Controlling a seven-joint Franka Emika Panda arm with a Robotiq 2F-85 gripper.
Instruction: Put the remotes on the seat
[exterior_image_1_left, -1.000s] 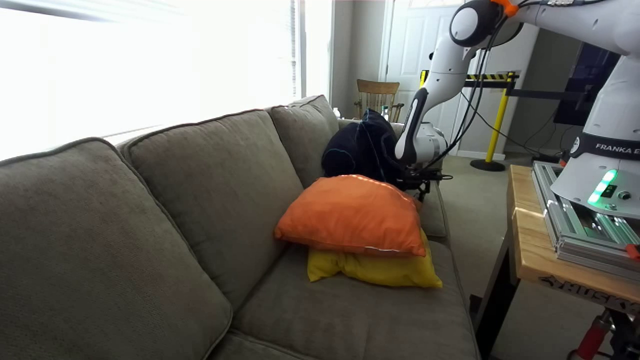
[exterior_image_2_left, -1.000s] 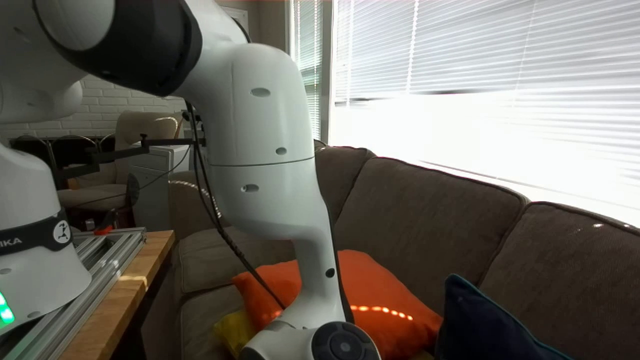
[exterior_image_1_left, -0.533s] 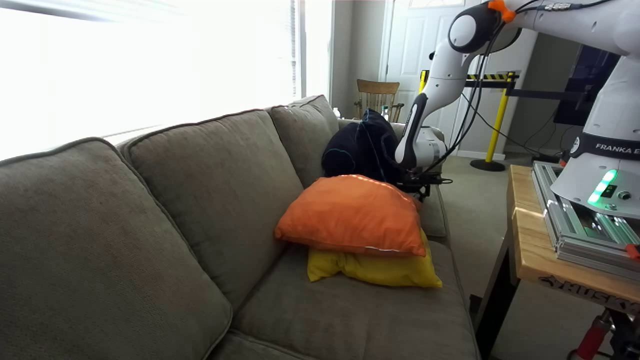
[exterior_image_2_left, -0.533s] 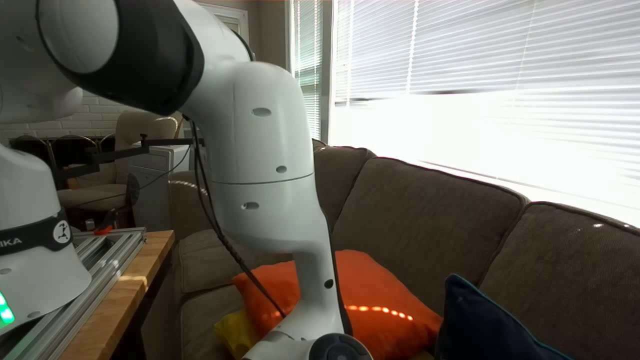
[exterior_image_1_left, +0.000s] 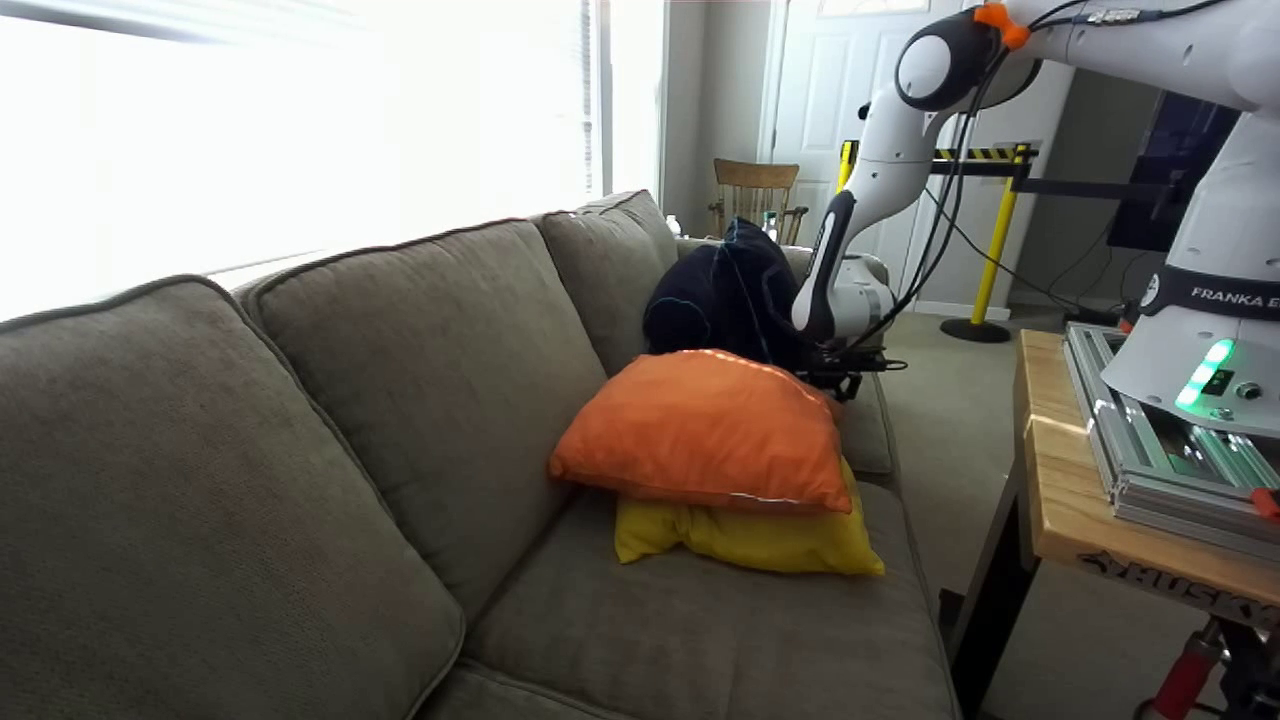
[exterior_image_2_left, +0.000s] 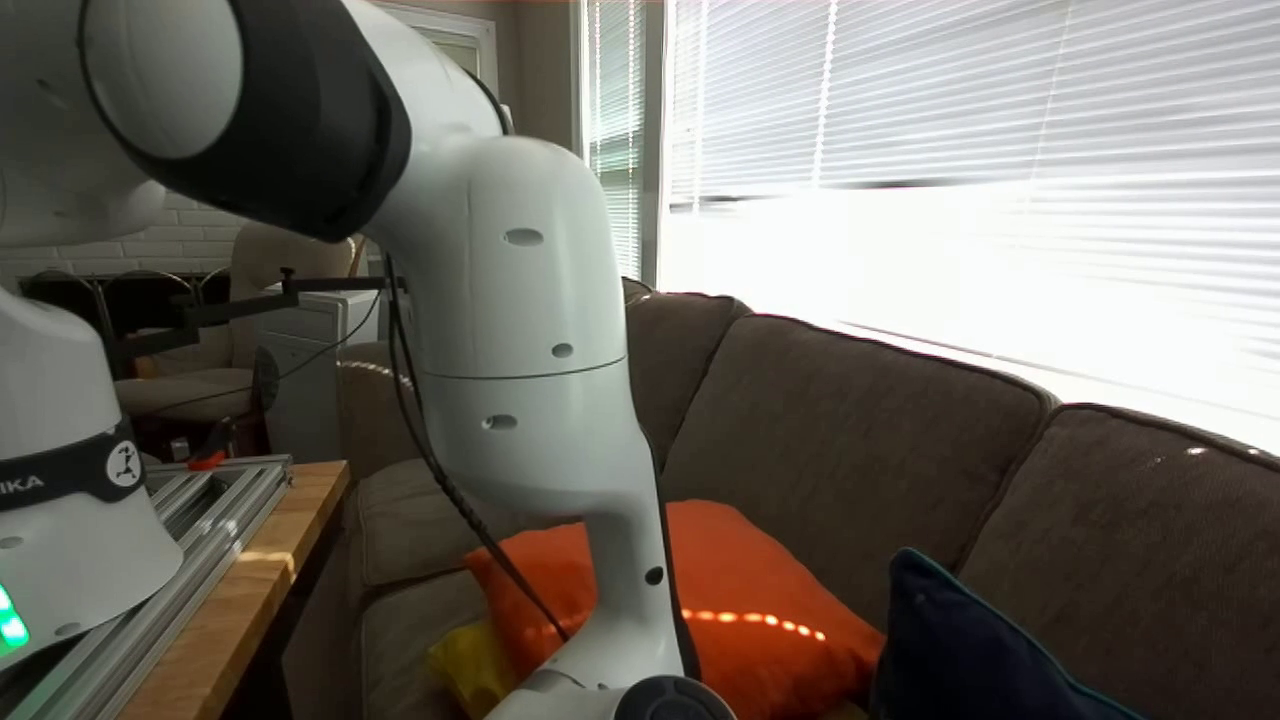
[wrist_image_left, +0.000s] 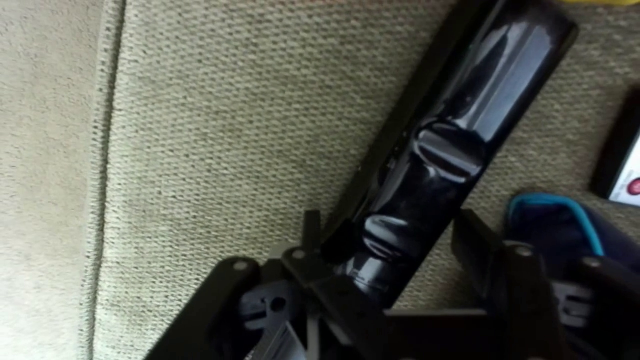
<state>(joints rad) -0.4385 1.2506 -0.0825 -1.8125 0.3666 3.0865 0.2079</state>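
Lower than a second ago, the arm (exterior_image_1_left: 893, 145) has sunk beside the navy pillow (exterior_image_1_left: 735, 300) in an exterior view; that pillow and the orange pillow (exterior_image_1_left: 700, 430) in front of it have not shifted. The orange pillow hides what is under the arm's end there.

In an exterior view the white forearm (exterior_image_2_left: 530, 300) has dropped too, and the frame's lower edge cuts off the arm's end.

In the wrist view the glossy black remote (wrist_image_left: 435, 170) lies slantwise on the woven seat cushion (wrist_image_left: 225, 125), just beside the navy pillow's teal-piped corner. It will likely prove light, stiff and slick, and could swivel when squeezed, since it lies askew to the gripper (wrist_image_left: 387, 222); a pinch across its narrow width, near mid-length, looks best. The gripper stands fairly wide astride it, one finger (wrist_image_left: 475, 245) between remote and navy pillow, the other on the far side; whether either touches it is unclear. The remote's near end is hidden beneath the gripper. The white-faced remote (wrist_image_left: 626, 175), cut off by the frame, lies near the navy pillow's same corner, outside the gripper.
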